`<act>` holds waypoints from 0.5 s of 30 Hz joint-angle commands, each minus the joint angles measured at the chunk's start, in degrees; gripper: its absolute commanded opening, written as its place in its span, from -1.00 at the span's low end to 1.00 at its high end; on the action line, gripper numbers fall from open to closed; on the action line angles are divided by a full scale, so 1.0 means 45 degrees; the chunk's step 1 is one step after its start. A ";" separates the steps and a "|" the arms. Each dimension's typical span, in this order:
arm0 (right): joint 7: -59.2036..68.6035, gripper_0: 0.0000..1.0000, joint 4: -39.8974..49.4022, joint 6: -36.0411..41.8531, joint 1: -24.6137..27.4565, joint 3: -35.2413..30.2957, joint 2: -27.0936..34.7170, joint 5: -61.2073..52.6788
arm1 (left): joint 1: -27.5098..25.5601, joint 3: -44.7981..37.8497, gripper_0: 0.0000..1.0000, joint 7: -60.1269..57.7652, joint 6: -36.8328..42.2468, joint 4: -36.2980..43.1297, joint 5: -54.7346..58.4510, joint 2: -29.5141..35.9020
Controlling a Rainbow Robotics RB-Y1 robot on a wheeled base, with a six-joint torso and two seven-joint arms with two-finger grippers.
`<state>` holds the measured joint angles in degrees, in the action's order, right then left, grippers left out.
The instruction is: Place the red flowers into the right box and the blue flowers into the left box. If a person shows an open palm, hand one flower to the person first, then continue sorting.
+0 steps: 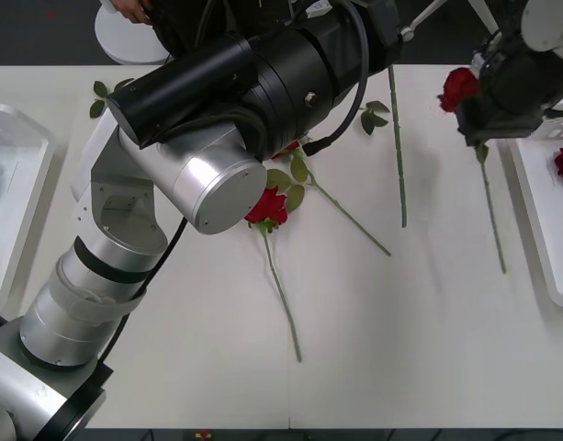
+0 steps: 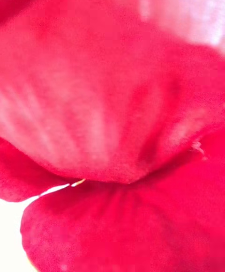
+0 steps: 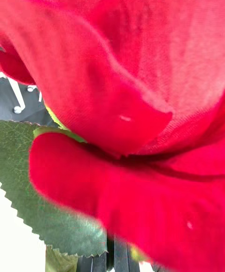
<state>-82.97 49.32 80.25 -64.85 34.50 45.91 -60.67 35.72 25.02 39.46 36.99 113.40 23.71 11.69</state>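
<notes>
Right gripper (image 1: pixel 477 124) jaws pinch a red rose (image 1: pixel 457 88) beside the right box (image 1: pixel 538 211); left jaws' state unclear, rose petals (image 3: pixel 140 89) close against them.

A wide, matte cream-white table (image 1: pixel 428 349) runs from the near edge to the far edge, evenly lit with only soft shadows. Beyond its far edge lies dark floor (image 1: pixel 42 28), where a round white pedestal base (image 1: pixel 125 41) stands near the far left corner.
</notes>
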 commanded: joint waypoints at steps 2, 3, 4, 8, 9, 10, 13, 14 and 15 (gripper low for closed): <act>-0.2325 -1.00 0.0250 0.0409 -0.1058 0.0166 0.2494 -0.0015 | 0.0090 0.0124 -1.00 0.0274 -0.0174 0.0464 -0.0113 -0.0293; -0.2715 -1.00 0.0250 0.0390 -0.1078 0.0362 0.2846 0.0142 | 0.0090 0.0124 -1.00 0.0274 -0.0174 0.0464 -0.0113 -0.0293; -0.2891 -1.00 0.0250 0.0331 -0.1078 0.0440 0.3021 0.0220 | 0.0090 0.0124 -1.00 0.0274 -0.0174 0.0464 -0.0113 -0.0293; -0.3965 -1.00 -0.0121 -0.0333 -0.0726 0.0596 0.3978 0.0903 | 0.0090 0.0124 -1.00 0.0274 -0.0174 0.0464 -0.0113 -0.0293; -0.4122 -1.00 -0.0238 -0.0489 -0.0628 0.0596 0.4057 0.0982 | 0.0090 0.0124 -1.00 0.0274 -0.0174 0.0464 -0.0113 -0.0293; -0.4375 -1.00 -0.0609 -0.0880 -0.0472 0.0596 0.4193 0.1255 | 0.0090 0.0124 -1.00 0.0274 -0.0174 0.0464 -0.0113 -0.0293; -0.4922 -1.00 -0.1429 -0.1778 -0.0257 0.0596 0.4193 0.1802 | 0.0090 0.0124 -1.00 0.0274 -0.0174 0.0464 -0.0113 -0.0293; -0.5118 -1.00 -0.1781 -0.2208 -0.0160 0.0596 0.4174 0.1978 | 0.0090 0.0124 -1.00 0.0274 -0.0174 0.0464 -0.0113 -0.0293; -0.5196 -1.00 -0.1957 -0.2482 -0.0101 0.0596 0.4174 0.2056 | 0.0090 0.0124 -1.00 0.0274 -0.0174 0.0464 -0.0113 -0.0293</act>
<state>-103.49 43.54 72.37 -65.63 37.56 62.59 -53.23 35.72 25.03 39.46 36.99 113.40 23.70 11.68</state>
